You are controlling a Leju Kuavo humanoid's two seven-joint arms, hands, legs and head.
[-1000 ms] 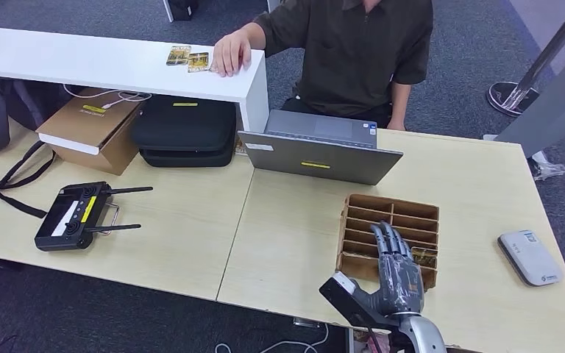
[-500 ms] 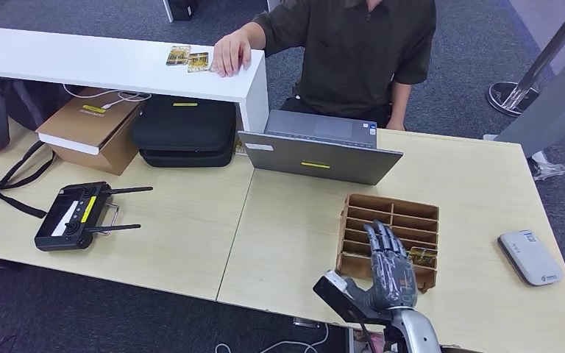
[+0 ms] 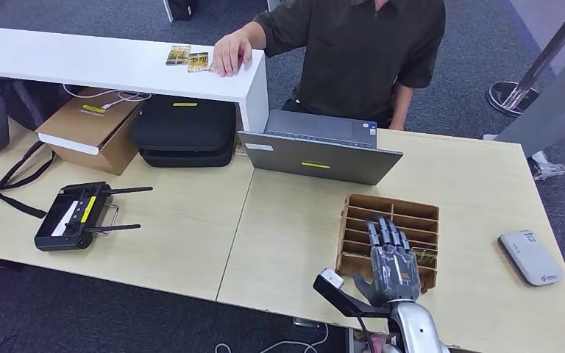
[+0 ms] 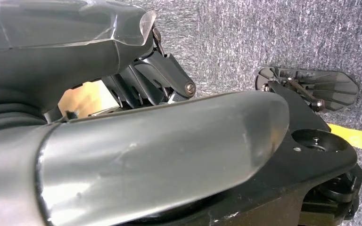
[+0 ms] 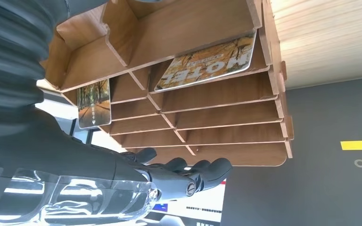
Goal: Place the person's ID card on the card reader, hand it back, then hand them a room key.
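My right hand (image 3: pixel 391 259) hovers with fingers stretched and apart over the near edge of the wooden card rack (image 3: pixel 393 204), holding nothing. In the right wrist view its dark fingers (image 5: pixel 188 175) lie beside the rack (image 5: pixel 226 141), where a hotel key card (image 5: pixel 207 61) rests in one slot and a second card (image 5: pixel 94 102) in another. One key card (image 3: pixel 424 256) peeks out just right of the hand. Two yellowish cards (image 3: pixel 188 58) lie on the white counter (image 3: pixel 81 62) next to the person's hand (image 3: pixel 232 53). The white card reader (image 3: pixel 530 257) sits at the table's right. My left hand (image 4: pixel 122 141) hangs over the floor.
A grey laptop (image 3: pixel 316 151) stands behind the rack, in front of the person in a dark shirt (image 3: pixel 360 51). A black controller with antennas (image 3: pixel 77 215), a cardboard box (image 3: pixel 92 129) and a black case (image 3: pixel 184 132) occupy the table's left side.
My right hand has shifted slightly by the rack's near edge, its fingers now pointing straighter across the slots. The person has leaned a little to the right.
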